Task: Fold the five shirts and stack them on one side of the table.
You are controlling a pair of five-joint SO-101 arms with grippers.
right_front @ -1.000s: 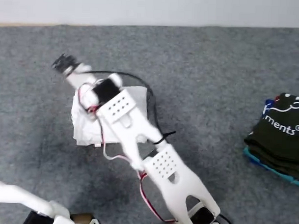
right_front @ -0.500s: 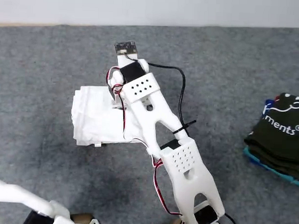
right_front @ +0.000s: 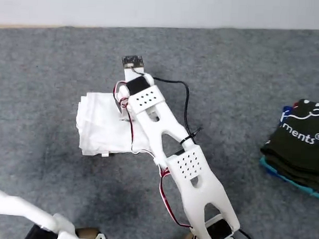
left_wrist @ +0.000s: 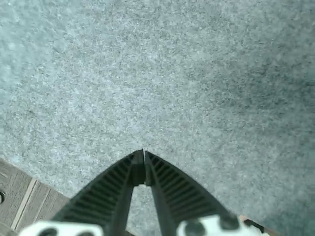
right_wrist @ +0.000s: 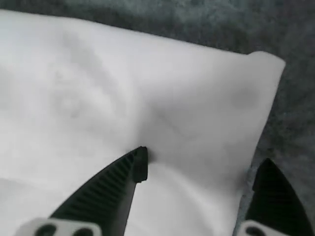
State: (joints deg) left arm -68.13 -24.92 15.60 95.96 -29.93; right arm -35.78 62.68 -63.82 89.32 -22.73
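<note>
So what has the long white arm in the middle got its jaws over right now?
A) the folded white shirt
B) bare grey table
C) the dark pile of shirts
A: the right wrist view shows the open jaws right at the white shirt, far from the dark pile.

High cam sits off the arms [right_front: 189, 173], looking steeply down over the grey table [right_front: 245, 75]. Both wrist cams ride the arms, aimed down, super close. Right wrist and high cam share the white shirt [right_front: 99, 125].
</note>
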